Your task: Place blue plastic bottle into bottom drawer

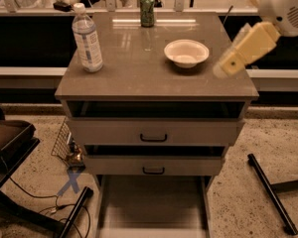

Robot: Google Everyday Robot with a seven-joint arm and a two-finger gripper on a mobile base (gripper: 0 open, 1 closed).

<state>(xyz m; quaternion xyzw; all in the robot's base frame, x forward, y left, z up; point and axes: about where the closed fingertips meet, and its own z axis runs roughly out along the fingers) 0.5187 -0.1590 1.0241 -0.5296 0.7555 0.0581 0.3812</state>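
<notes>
The blue plastic bottle [87,37], clear with a white cap and a pale label, stands upright at the left of the cabinet top [134,78]. The bottom drawer [153,205] is pulled out at floor level and shows a flat grey floor with thin side walls. My gripper [222,69] is at the end of the cream arm [248,46], which reaches in from the top right. It hovers over the right edge of the cabinet top, far from the bottle.
A green can [147,10] stands at the back of the top, and a white bowl [186,52] sits right of centre. Two upper drawers with black handles [154,138] are slightly ajar. A black stand leg [268,192] lies on the floor at right, and black equipment [10,148] and cables at left.
</notes>
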